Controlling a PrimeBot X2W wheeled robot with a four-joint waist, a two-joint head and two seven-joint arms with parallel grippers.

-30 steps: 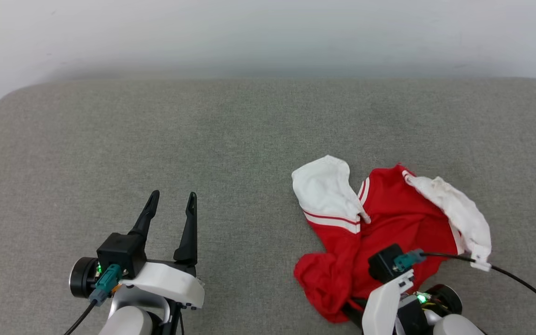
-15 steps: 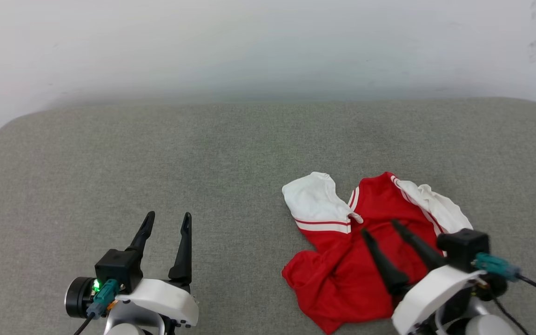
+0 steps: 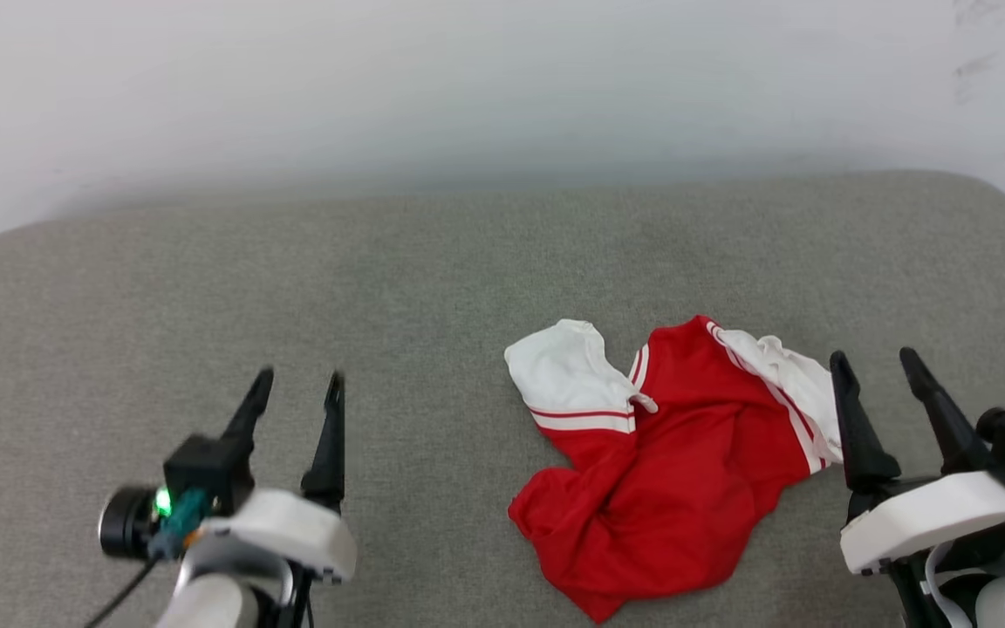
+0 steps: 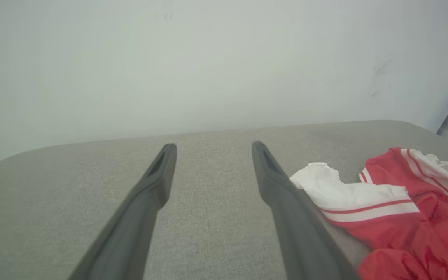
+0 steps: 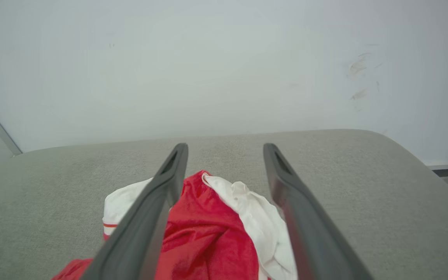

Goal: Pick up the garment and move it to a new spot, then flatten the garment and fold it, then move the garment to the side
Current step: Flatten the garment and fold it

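Find the garment [image 3: 668, 488] bunched in a loose heap on the grey cloth-covered table [image 3: 380, 279], right of centre in the lower half of the head view, touched by neither hand. Note red body cloth rumpled toward the bottom of the frame, one white sleeve [image 3: 559, 371] spread at the heap's upper left with striped trim [image 3: 585, 420] along its edge, and a second white sleeve [image 3: 786, 379] draped down the upper right side.

See the left hand [image 3: 300, 377] at lower left, fingers spread wide, holding nothing, well apart from the cloth. See the right hand [image 3: 871, 356] at lower right, likewise spread wide and empty, just beside the right-side sleeve.

Expect light, soft, limp knit: no stiffness, sagging and folding under its own weight once lifted, probably dragging a little on the textured table cover rather than sliding. Nothing fragile. Pinch at firm edges rather than mid-panel: sleeve hems or shoulder seams by the two white sleeves, one per hand, for an even hang and easier spreading. Avoid the red bulge at the bottom: likely several layers caught at once.

Can read no writing: no print, brand mark or label on the side facing up. Same for the plain pale wall [image 3: 468, 87] behind, marked only by faint scuffs at upper right.
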